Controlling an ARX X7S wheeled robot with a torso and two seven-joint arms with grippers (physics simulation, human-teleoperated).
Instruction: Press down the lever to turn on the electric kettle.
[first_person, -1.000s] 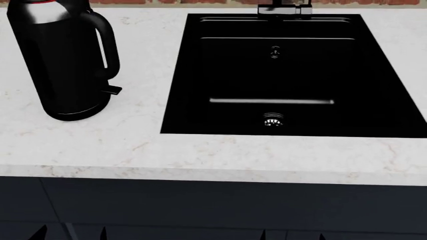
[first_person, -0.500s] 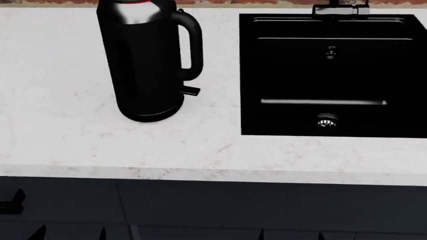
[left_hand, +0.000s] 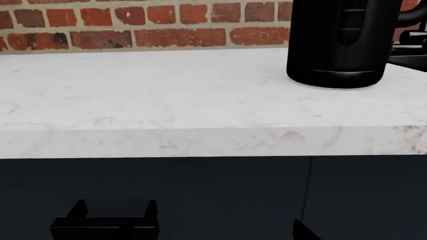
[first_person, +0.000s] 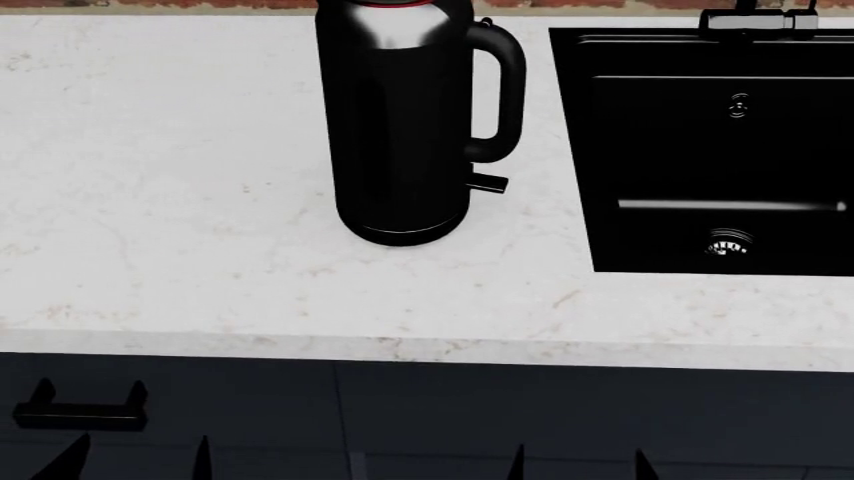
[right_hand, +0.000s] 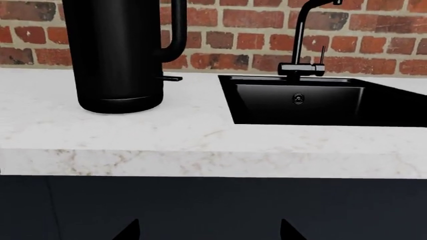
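Observation:
The electric kettle (first_person: 398, 120) stands upright on the white counter (first_person: 160, 200), left of the sink, its loop handle facing the sink. The lever (first_person: 489, 183) juts from the body low under the handle. The kettle (right_hand: 120, 55) and lever (right_hand: 172, 78) also show in the right wrist view, and the kettle (left_hand: 340, 45) in the left wrist view. My left gripper (first_person: 134, 462) and right gripper (first_person: 581, 465) are both open and empty, low in front of the dark cabinet, below the counter edge and well short of the kettle. Only the fingertips (right_hand: 130, 231) show.
A black sink (first_person: 707, 150) with a faucet (first_person: 761, 18) is set in the counter right of the kettle. A brick wall (right_hand: 253, 30) runs behind. A black drawer handle (first_person: 80, 408) sits on the cabinet front (first_person: 441, 410) by my left gripper.
The head view has slid left along the counter: the kettle and sink now sit further right in it, and a drawer handle has come into view. Kettle and lever look unchanged.

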